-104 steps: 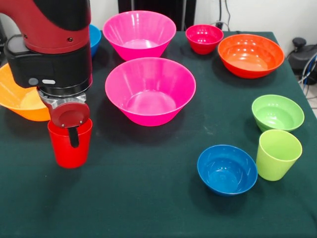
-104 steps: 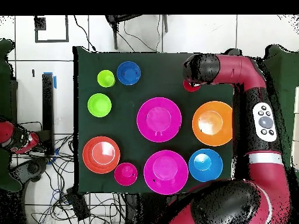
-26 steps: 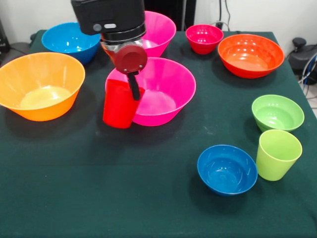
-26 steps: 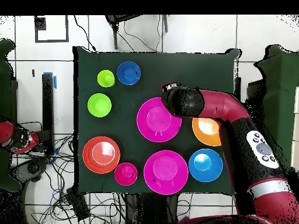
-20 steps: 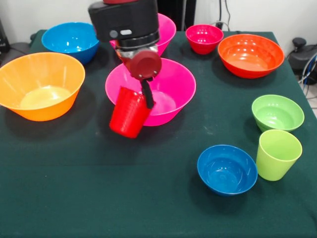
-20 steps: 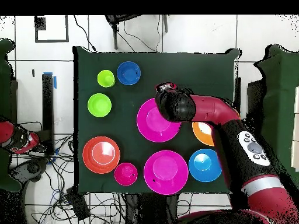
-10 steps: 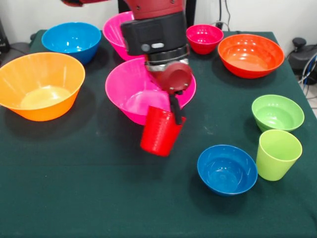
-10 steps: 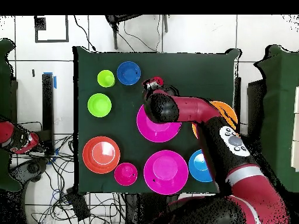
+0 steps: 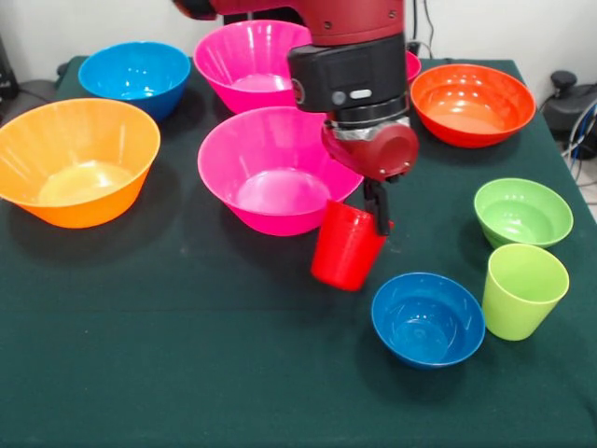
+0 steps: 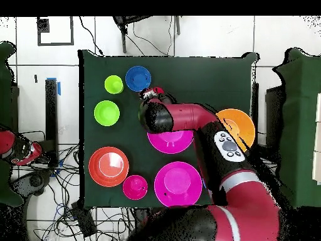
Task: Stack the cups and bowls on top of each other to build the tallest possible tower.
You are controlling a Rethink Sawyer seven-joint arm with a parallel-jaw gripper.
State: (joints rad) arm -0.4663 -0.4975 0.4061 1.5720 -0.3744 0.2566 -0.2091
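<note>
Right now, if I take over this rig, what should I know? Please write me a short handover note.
Gripper: shut on the red cup, held tilted in the air beside the near pink bowl and the small blue bowl.
Green cup and green bowl stand apart on the table, as do all other bowls.
Done: red cup picked up. No tower yet.
Left: set the red cup down, then stack everything.

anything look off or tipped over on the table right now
Only the red cup: the claw holds it by the rim, tilted and off the cloth, between the near pink bowl and the small blue bowl. Every bowl and the green cup sit upright; nothing spilled or damaged.
</note>
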